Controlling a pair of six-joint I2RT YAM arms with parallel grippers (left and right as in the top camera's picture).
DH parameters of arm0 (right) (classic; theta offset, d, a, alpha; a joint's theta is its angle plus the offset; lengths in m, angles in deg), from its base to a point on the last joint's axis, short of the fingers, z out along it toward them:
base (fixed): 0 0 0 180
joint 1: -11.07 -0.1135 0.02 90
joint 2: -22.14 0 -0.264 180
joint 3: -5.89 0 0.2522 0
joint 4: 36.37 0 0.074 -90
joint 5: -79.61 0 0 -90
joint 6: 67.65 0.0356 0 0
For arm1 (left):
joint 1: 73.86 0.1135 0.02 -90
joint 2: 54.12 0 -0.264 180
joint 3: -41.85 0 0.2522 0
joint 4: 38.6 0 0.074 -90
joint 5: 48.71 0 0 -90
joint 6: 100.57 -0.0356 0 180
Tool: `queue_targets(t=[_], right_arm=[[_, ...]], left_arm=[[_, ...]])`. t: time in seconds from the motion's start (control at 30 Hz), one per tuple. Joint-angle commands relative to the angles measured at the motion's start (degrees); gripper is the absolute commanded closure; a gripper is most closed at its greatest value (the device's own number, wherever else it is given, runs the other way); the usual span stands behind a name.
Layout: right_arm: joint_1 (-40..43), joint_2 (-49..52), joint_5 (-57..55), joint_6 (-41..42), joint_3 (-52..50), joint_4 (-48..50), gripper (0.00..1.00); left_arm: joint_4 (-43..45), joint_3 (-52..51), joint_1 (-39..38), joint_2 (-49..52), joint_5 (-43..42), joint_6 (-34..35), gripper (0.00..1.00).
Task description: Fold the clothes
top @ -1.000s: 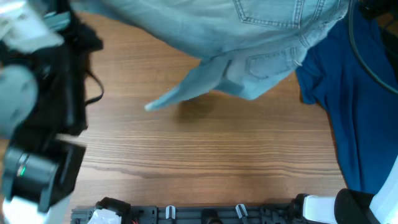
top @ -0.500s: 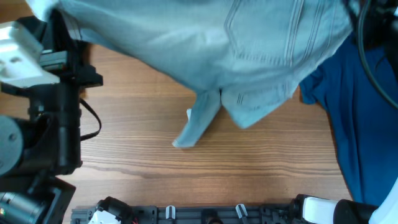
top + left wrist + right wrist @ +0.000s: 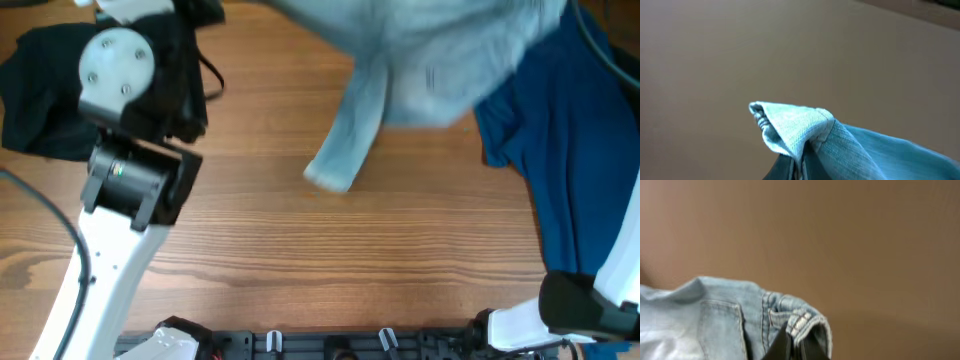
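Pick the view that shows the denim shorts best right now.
Overhead. It catches most of the denim shorts, held up over the table with one leg dangling, though motion-blurred. The left wrist view shows only a bunched corner. The right wrist view shows only the waistband edge and a pocket seam.

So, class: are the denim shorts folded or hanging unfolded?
Hanging unfolded: the left gripper and right gripper each pinch the shorts' edge, and a leg dangles over the table.
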State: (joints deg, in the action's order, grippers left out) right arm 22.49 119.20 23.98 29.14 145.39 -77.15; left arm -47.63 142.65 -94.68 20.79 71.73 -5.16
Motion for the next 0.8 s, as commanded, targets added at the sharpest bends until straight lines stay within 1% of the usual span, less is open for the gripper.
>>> queue_targets(t=[0.0, 0.07, 0.13, 0.23, 0.33, 0.37, 0.47, 0.53, 0.63, 0.7, 0.77], right_arm=[[-1.0, 2.8, -1.4, 5.7, 1.0, 5.7, 0.96], [-1.8, 3.9, -1.4, 5.6, 1.0, 6.5, 0.96], [-2.7, 4.9, -1.4, 5.1, 1.0, 5.9, 0.96], [-3.9, 6.1, -1.4, 2.2, 1.0, 3.2, 0.96], [-4.9, 7.3, -1.4, -0.5, 1.0, -1.2, 0.96], [-5.1, 7.8, -1.5, -0.9, 1.0, -2.8, 0.96], [-5.3, 9.2, -1.5, -2.2, 1.0, -5.2, 0.96], [-5.3, 10.4, -1.4, -3.2, 1.0, -3.7, 0.96], [-5.2, 11.1, -2.9, -3.1, 1.0, 2.8, 0.96], [-5.2, 10.9, -5.9, -0.6, 1.0, 11.1, 0.96], [-5.2, 9.7, -6.7, 2.1, 1.0, 20.6, 0.96]], left_arm=[[7.2, 1.0, 5.4, 2.3, 2.4, -4.7, 0.96], [9.8, 1.0, 7.1, 3.0, 2.4, -7.4, 0.96], [10.0, 1.0, 8.3, 3.1, 2.4, -8.2, 0.96], [6.4, 1.0, 8.7, 3.2, 0.8, -8.0, 0.96], [0.2, 1.0, 8.7, 3.7, -1.6, -4.0, 0.96], [-3.0, 1.0, 8.7, 4.1, -2.4, -1.4, 0.96], [-5.8, 1.0, 8.7, 5.6, -4.4, 0.4, 0.96], [-3.2, 1.0, 8.7, 7.3, -4.4, 0.7, 0.96], [3.7, 1.0, 8.8, 9.0, -4.5, 0.7, 0.96], [9.1, 1.0, 8.7, 9.3, -4.5, 0.7, 0.96], [15.9, 1.0, 8.7, 9.1, -4.5, 0.6, 0.96]])
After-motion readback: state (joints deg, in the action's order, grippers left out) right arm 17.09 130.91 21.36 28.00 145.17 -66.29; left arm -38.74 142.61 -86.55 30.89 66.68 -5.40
